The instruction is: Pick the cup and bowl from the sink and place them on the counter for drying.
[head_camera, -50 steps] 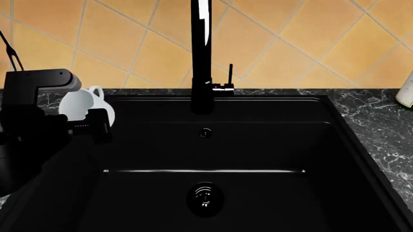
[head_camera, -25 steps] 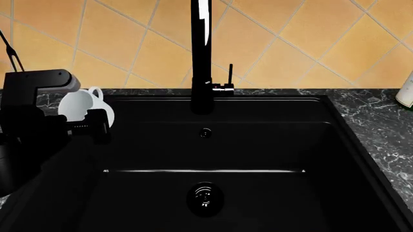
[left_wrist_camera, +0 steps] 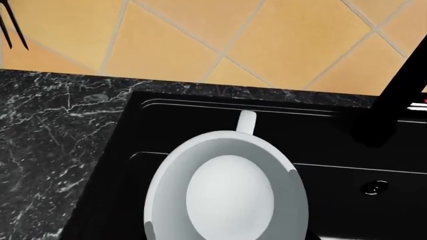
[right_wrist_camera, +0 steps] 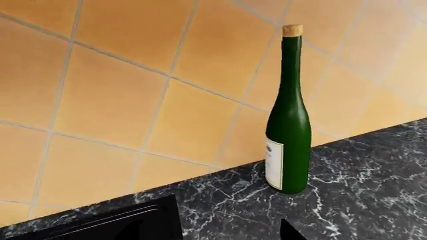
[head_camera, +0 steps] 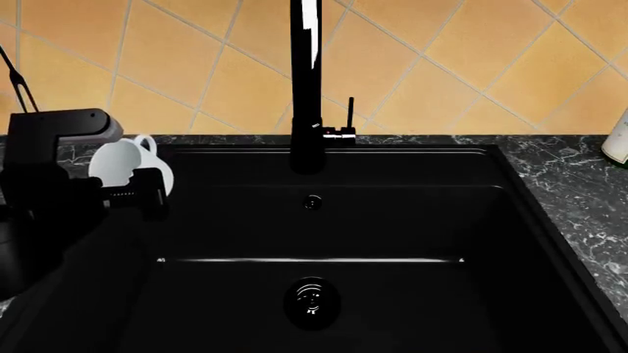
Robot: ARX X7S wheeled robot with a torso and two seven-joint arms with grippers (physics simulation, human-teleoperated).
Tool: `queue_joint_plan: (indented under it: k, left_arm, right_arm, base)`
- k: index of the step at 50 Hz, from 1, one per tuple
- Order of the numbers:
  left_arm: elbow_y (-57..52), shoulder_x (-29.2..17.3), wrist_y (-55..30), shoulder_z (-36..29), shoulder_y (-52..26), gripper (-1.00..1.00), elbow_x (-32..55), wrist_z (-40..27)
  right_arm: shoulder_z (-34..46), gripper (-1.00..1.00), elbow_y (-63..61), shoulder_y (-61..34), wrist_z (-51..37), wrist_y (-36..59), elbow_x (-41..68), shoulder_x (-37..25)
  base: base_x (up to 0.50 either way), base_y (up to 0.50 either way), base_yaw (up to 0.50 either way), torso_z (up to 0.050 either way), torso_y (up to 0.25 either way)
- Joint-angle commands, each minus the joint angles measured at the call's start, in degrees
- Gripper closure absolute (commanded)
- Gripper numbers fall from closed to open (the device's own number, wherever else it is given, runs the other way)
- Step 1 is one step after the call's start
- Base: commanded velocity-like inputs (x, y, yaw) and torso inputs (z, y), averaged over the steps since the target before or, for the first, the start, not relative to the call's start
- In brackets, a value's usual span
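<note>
The white cup (head_camera: 120, 163) hangs over the sink's (head_camera: 393, 220) far left corner, beside the counter (head_camera: 70, 153), tilted with its handle toward the wall. My left gripper (head_camera: 132, 190) is shut on it. In the left wrist view the cup (left_wrist_camera: 227, 195) fills the lower middle, mouth toward the camera, and hides the fingers. The sink basin holds only its round drain (head_camera: 312, 301). The bowl is out of view. My right gripper (right_wrist_camera: 220, 235) does not show in the head view; its wrist view has bare counter (right_wrist_camera: 227, 205) between dark fingertips (right_wrist_camera: 291, 231), so it is open.
A tall black faucet (head_camera: 306, 88) rises at the back middle of the sink. On the right counter, against the tiled wall, stands a green wine bottle (right_wrist_camera: 289, 120), seen at the head view's right edge as the bottle (head_camera: 618, 140). A black utensil (head_camera: 18, 81) hangs at far left.
The left gripper and the cup have sunk very slightly; otherwise nothing has visibly moved.
</note>
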State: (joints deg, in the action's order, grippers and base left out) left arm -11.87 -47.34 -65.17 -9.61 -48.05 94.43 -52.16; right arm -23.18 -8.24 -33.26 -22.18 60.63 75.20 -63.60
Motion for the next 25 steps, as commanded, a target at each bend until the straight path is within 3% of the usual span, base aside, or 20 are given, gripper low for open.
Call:
queue_joint_plan:
  k: [1, 7, 15, 25]
  left_arm:
    - [0.02, -0.09, 0.77, -0.2, 0.56, 1.0, -0.42, 0.73]
    - [0.0, -0.48, 0.45, -0.4, 0.03, 1.0, -0.31, 0.9]
    - [-0.17, -1.1, 0.03, -0.85, -0.46, 1.0, -0.99, 2.01]
    - [0.18, -0.93, -0.55, -1.91, -2.97, 1.0, -1.93, 1.09]
  right_arm:
    - [21.35, -1.0, -5.14, -18.71, 4.62, 1.65, -0.06, 1.73]
    - [28.37, -1.0, -5.33, -26.61, 3.16, 6.22, -1.78, 4.56]
    - [25.34, -1.0, -3.74, -25.78, -2.23, 7.08, 4.83, 7.68]
    - [26.26, -1.0, -5.07, -24.52, -4.56, 6.57, 5.73, 10.43]
  base:
    - [0.0, 0.0, 0.0, 0.0, 0.0]
    - [0.0, 0.0, 0.0, 0.0, 0.0]
    - [0.0, 0.0, 0.0, 0.0, 0.0]
    - [0.0, 0.0, 0.0, 0.002, 0.001]
